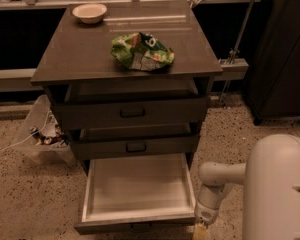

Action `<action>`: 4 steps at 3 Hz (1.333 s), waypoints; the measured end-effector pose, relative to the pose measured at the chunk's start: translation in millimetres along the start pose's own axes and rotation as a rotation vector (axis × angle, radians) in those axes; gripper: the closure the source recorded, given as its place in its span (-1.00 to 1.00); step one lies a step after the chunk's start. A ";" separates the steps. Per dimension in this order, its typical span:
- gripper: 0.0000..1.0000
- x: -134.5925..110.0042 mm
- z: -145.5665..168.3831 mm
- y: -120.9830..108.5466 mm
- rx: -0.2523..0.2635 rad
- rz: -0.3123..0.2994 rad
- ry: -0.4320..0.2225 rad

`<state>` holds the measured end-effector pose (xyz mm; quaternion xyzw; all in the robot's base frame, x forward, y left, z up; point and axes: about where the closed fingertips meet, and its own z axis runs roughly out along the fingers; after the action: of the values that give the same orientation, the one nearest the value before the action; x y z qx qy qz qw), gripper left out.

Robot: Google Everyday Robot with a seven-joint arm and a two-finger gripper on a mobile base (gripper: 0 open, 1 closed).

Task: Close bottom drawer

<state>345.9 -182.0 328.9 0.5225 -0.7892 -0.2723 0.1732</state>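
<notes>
The bottom drawer point(135, 220) of the grey-brown cabinet stands pulled far out, its pale inside bare. Its dark handle just shows at the picture's lower edge. My white arm point(216, 175) reaches down from the right. At its end, my gripper point(200, 231) hangs just off the drawer's front right corner, level with the drawer front. The picture's lower edge cuts off its tip. Whether it touches the drawer I cannot tell.
Above are two taller drawers, the top one point(132, 112) and the middle one point(136, 146), both slightly ajar. On the cabinet top lie a green chip bag point(142, 50) and a pale bowl point(90, 12). A clear plastic bin point(42, 134) sits on the floor at left, a dark cabinet point(285, 49) at right.
</notes>
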 end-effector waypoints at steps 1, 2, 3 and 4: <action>1.00 -17.4 -12.4 -49.3 0.053 0.077 0.000; 1.00 -17.7 -12.7 -49.9 0.053 0.078 -0.001; 1.00 -11.8 9.8 -52.0 0.001 0.084 0.012; 1.00 -13.3 56.3 -62.7 -0.082 0.063 0.029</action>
<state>365.5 -175.0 246.3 0.4938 -0.7909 -0.2910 0.2144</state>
